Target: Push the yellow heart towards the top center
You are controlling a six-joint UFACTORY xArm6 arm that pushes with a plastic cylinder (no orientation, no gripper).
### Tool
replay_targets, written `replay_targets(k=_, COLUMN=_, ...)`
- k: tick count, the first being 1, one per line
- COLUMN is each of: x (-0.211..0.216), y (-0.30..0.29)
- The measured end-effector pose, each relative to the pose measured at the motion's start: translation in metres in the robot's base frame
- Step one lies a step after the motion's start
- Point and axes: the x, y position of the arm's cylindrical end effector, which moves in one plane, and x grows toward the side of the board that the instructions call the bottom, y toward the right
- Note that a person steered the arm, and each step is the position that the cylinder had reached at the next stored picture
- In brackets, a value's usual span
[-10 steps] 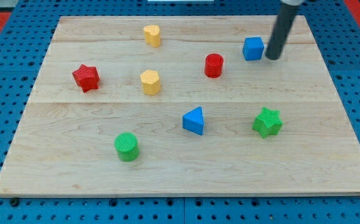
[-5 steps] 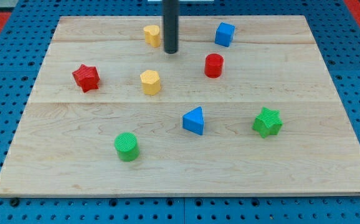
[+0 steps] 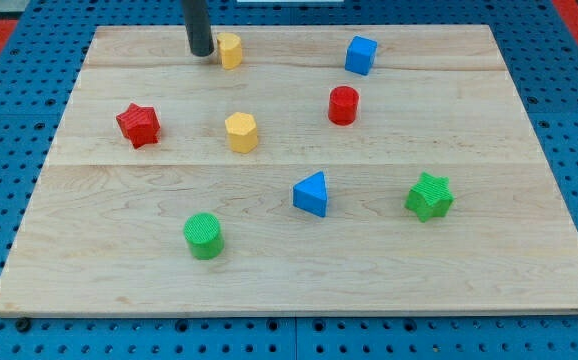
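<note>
Camera view shows eight blocks on the wooden board (image 3: 529, 240): two yellow, two red, two blue, two green. The yellow heart (image 3: 230, 49) sits near the view's top edge, left of center, with my tip (image 3: 201, 53) just beside it on its left, seemingly touching. The rod is bare and holds nothing.

bright, even, sharp; faint shadows
</note>
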Motion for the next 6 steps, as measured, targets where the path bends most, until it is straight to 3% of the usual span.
replay_targets(k=2, x=0.005, y=0.036)
replay_targets(k=4, x=0.051, y=0.039)
replay_targets(k=5, x=0.028, y=0.050)
replay_targets(k=6, x=0.055, y=0.109)
